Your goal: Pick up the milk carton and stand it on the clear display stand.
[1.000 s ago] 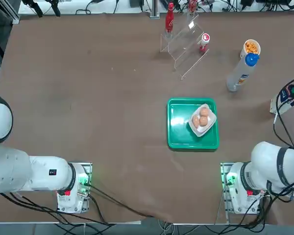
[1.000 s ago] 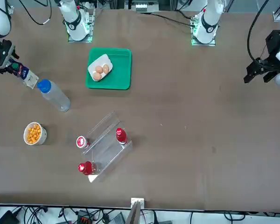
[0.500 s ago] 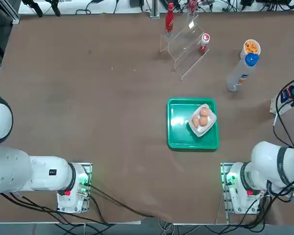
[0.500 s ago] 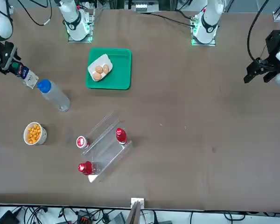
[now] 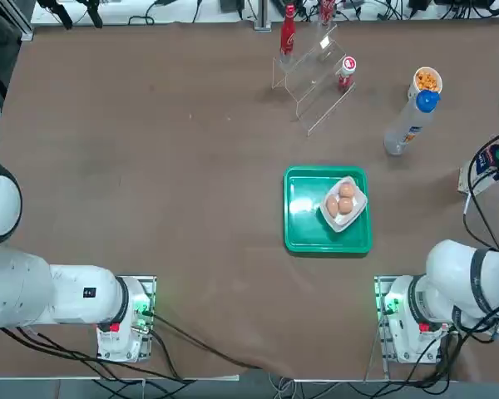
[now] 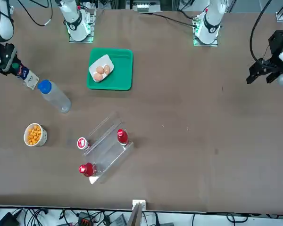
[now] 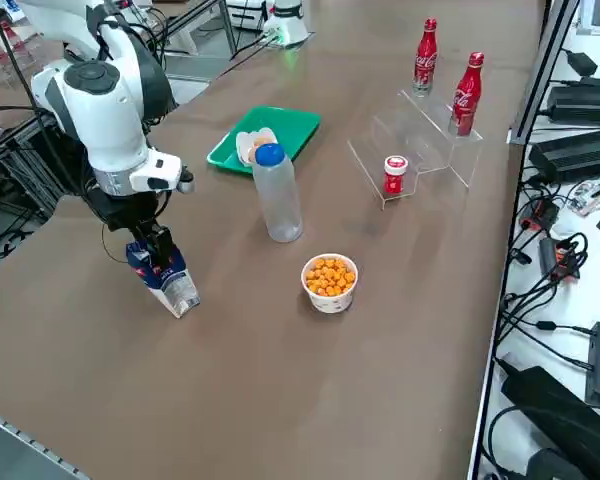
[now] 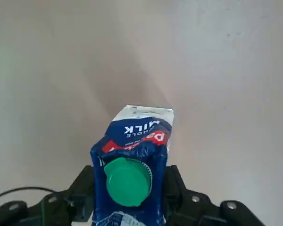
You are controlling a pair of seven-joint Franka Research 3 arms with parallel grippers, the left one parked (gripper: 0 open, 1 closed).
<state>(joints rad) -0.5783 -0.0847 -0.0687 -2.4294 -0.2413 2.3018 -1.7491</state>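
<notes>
With its fingers on both sides, milk carton (image 8: 132,165) between, right tool (image 8: 129,193) closed on it.

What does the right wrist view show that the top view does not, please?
Only the right wrist view: the printed word "MILK" on the carton, and the right gripper's two fingers on either side of it.
Only the top view: the clear stand, the green tray and the blue-capped bottle.
Both: the carton's green cap.

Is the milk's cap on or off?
On: the green cap covers the milk's spout in the right wrist view, where the carton sits between the right claw's fingers.
</notes>
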